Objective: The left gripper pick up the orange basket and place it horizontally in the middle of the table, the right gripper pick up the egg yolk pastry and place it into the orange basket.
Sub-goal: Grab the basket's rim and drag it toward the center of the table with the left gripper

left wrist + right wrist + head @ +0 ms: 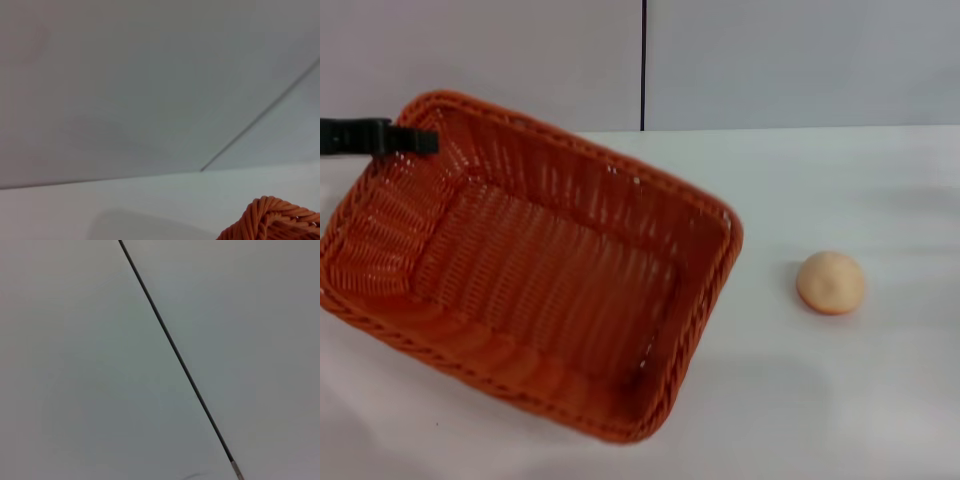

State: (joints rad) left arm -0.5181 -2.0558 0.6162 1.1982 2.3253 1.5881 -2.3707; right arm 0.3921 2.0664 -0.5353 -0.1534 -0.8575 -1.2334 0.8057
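Observation:
The orange basket (535, 265) fills the left half of the head view, turned diagonally over the white table (840, 400). My left gripper (420, 140) comes in from the left edge and is shut on the braided rim at the basket's far left corner. One basket corner (272, 220) shows in the left wrist view. The egg yolk pastry (831, 282), a small pale tan dome, lies alone on the table to the right of the basket, well apart from it. My right gripper is out of view; its wrist view holds only the wall.
A grey wall with a dark vertical seam (643, 65) stands behind the table's far edge. Bare tabletop lies around the pastry and along the front right.

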